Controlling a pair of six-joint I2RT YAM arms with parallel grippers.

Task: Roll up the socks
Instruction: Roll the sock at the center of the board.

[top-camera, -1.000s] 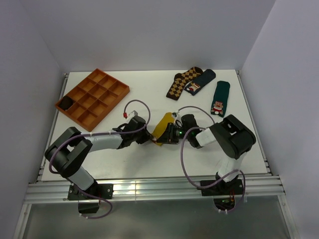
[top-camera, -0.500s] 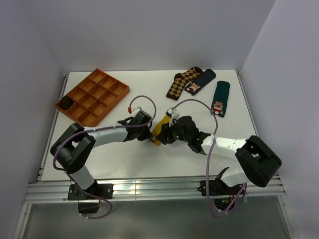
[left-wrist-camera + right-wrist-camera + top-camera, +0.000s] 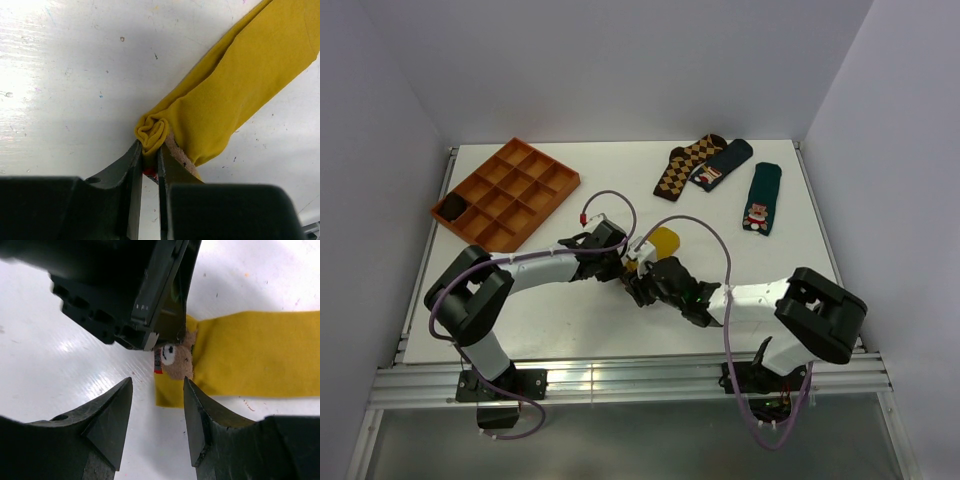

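Observation:
The mustard-yellow sock [image 3: 661, 241] lies in the middle of the table, running back-right from both grippers. My left gripper [image 3: 149, 161] is shut on the sock's cuff end, where the fabric is bunched into a small roll [image 3: 152, 131]; the rest of the sock [image 3: 240, 80] stretches away flat. My right gripper [image 3: 156, 386] is open and empty, just short of the cuff corner, with the small brown bear figure [image 3: 175, 356] ahead of its jaws. The left gripper's black body [image 3: 145, 295] sits right above that figure. In the top view the grippers [image 3: 623, 268] [image 3: 640, 287] almost touch.
An orange compartment tray [image 3: 507, 196] stands at the back left with a dark item [image 3: 451, 207] in one cell. A brown argyle sock [image 3: 686, 164] and two dark green socks [image 3: 724, 163] [image 3: 761, 197] lie at the back right.
My right gripper has moved left and nearer, round to the sock's cuff end, and now stands open. The sock's free end still lies to the back right. The left gripper has barely moved.

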